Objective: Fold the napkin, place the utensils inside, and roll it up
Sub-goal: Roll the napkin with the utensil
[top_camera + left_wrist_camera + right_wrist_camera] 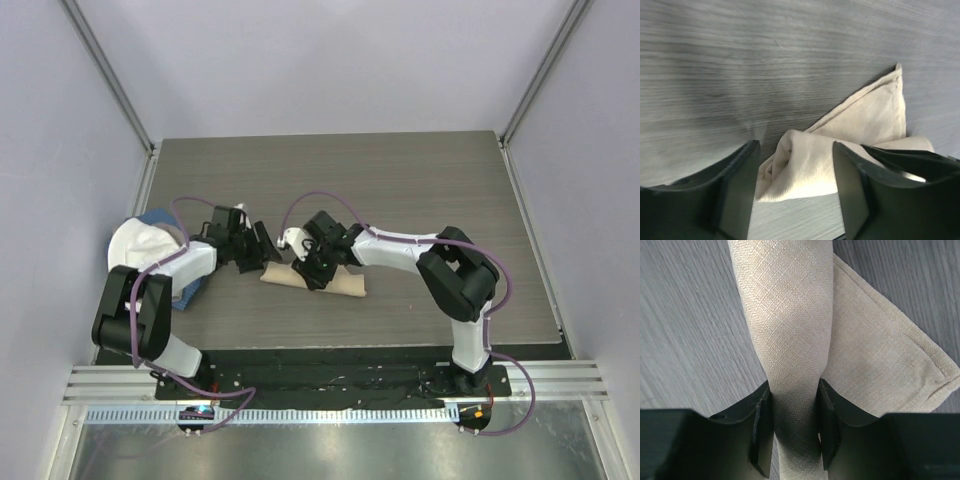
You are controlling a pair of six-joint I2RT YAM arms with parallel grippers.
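Note:
The beige napkin (340, 282) lies rolled into a long bundle in the middle of the table. My right gripper (312, 268) is closing on the napkin roll (790, 330), its fingers (761, 425) pinching the roll from both sides; a flat flap (880, 365) spreads to the right. My left gripper (258, 250) is open at the roll's left end, its fingers (740, 190) standing either side of the crumpled end (805, 165) without touching it. The orange utensils are hidden from view.
A blue cloth (160, 225) with a white bundle (135, 245) on it lies at the table's left edge, beside my left arm. Grey walls stand close on the left and right. The table's near edge (330, 345) runs in front of the roll.

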